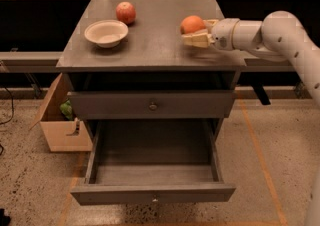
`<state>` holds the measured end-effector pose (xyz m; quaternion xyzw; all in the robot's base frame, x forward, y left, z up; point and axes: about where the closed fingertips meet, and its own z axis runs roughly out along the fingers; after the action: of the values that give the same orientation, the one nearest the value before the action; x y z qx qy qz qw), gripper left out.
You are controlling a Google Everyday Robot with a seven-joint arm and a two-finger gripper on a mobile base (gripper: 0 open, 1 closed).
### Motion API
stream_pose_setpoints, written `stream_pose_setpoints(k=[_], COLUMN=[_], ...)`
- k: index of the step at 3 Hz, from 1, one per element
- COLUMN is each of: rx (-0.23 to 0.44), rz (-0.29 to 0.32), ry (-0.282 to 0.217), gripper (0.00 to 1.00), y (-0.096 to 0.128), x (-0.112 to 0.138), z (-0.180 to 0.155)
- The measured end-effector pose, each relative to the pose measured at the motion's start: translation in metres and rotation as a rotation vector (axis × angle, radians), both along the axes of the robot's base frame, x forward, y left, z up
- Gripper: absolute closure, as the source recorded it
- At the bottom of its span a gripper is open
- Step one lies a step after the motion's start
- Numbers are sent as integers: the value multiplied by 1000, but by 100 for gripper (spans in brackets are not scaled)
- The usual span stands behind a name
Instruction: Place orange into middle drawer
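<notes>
Orange [192, 24] in end effector [196, 31], right of bowl [106, 33] on tabletop [155, 47]

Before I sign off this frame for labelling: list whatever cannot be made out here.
Camera view:
- Orange, at the end effector over the tabletop's right side: underside hidden by its own bulk, so lifted or resting is unclear.
- Middle drawer: floor nearest its front hidden by that front panel.
- Cardboard box: contents partly behind the cabinet.
- Arm: cut off by the right edge.

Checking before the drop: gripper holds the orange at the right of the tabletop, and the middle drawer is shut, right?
Not shut: the camera view shows the middle drawer pulled open. The gripper does hold the orange at the right of the tabletop.
</notes>
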<state>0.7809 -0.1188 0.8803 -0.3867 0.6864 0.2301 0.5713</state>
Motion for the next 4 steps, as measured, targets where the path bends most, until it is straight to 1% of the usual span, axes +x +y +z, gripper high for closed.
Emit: stream_pose_setpoints(k=[1,2,3,4], rx=[-13,-53,-66,-64], rz=[63,152,227,227], ry=[-38,-54,-53,-52], gripper=[100,100,100,100], y=[-10,-18,-27,-26], x=[-45,-102,-164,-164], z=[24,28,20,20])
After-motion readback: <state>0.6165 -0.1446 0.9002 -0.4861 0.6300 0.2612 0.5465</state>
